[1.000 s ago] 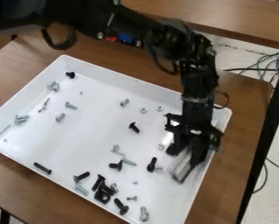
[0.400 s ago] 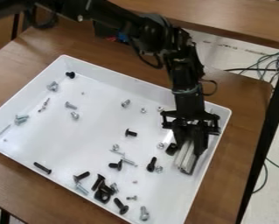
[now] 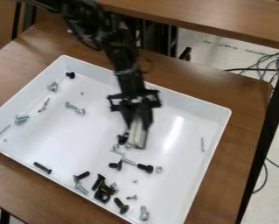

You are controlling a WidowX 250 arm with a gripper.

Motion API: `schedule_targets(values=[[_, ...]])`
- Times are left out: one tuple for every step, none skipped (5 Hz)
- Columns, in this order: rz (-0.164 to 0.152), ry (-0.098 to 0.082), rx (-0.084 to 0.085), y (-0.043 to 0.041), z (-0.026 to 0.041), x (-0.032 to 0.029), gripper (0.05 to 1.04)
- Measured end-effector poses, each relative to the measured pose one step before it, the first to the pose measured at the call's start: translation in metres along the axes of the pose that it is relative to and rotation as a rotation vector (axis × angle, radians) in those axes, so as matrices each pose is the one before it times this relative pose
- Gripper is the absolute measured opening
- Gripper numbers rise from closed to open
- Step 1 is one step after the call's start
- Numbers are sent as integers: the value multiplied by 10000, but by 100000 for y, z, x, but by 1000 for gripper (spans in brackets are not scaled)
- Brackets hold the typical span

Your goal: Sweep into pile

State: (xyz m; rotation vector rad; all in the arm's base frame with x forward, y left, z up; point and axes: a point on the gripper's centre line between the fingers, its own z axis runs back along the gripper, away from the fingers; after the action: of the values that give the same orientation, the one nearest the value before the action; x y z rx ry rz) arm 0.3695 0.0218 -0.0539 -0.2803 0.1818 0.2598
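The gripper (image 3: 135, 124) is over the middle of the white tray (image 3: 50, 131), pointing down, its fingers around a silver bar (image 3: 139, 136) whose lower end is at the tray floor. A black bolt (image 3: 123, 138) lies against the bar's left side. Just below are small nuts, a black bolt (image 3: 115, 166) and another black bolt (image 3: 145, 168). Black screws (image 3: 99, 181) and silver ones lie bunched near the front edge. Silver bolts (image 3: 75, 108) are scattered at the left, and a thin screw (image 3: 202, 144) lies by the right wall.
The tray's raised walls surround the work area on a brown table (image 3: 241, 122). A black bolt (image 3: 70, 75) sits in the far left corner. Another tabletop (image 3: 223, 19) stands behind, and cables (image 3: 273, 63) lie on the floor at the right.
The gripper has moved left from the tray's right side to its middle, with the silver bar. The black bolt near the middle has shifted down-left, and another has turned. The thin right-hand screw is uncovered.
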Motion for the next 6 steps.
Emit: schedule_targets(values=[[570, 91, 36, 3196, 800, 452, 356], [864, -205, 18, 4574, 1539, 1030, 356], [275, -334, 281, 2316, 1280, 492, 356], [-238, 24, -6, 83, 185, -369, 355], [-72, -119, 20, -154, 179, -573, 355], [-489, -195, 260, -1658, 717, -2283, 355]])
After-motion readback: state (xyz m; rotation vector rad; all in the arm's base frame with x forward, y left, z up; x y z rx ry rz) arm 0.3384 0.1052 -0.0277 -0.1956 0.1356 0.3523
